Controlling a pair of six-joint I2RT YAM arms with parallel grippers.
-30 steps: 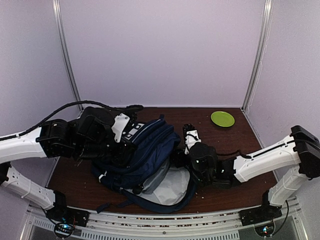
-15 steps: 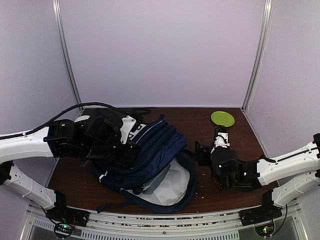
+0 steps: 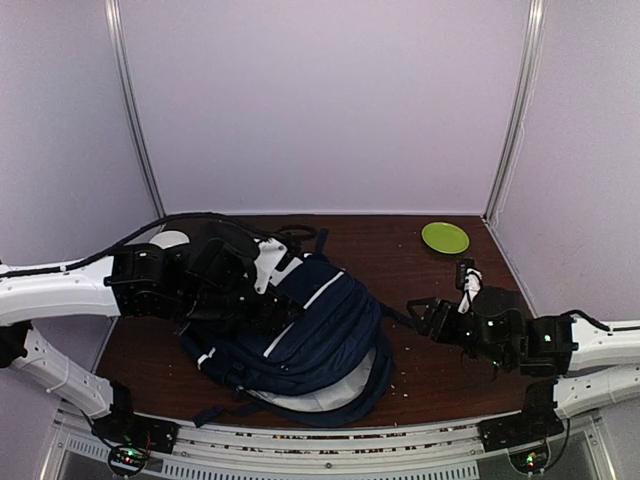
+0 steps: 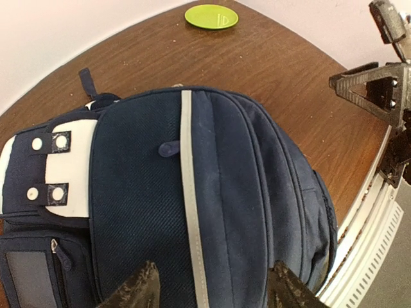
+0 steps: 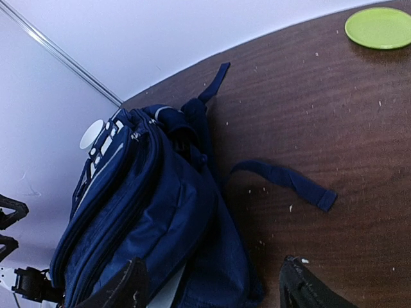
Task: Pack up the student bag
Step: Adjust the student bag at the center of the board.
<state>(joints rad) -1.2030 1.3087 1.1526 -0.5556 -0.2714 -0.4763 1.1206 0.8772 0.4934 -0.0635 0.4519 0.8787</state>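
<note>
Once the left gripper [image 4: 215, 292] let go, jaws wide apart, the student bag [image 3: 300, 335] flopped nearly shut on the table [image 3: 400, 260], centre-left (grey lining barely showing). Right gripper [image 5: 215, 289], jaws apart & empty, had backed off rightward; loading prob. finished.

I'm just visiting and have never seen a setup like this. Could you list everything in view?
bag: one, navy with white stripes, lying mid-table
straps: several, navy, trailing from the bag onto the table
plate: one, green, far right corner of the table
crumbs: many, pale, scattered on the table
table: one, dark brown wood, under everything
arms: two, white and black; left over the bag, right beside it; jaws open on both, holding nothing
</note>
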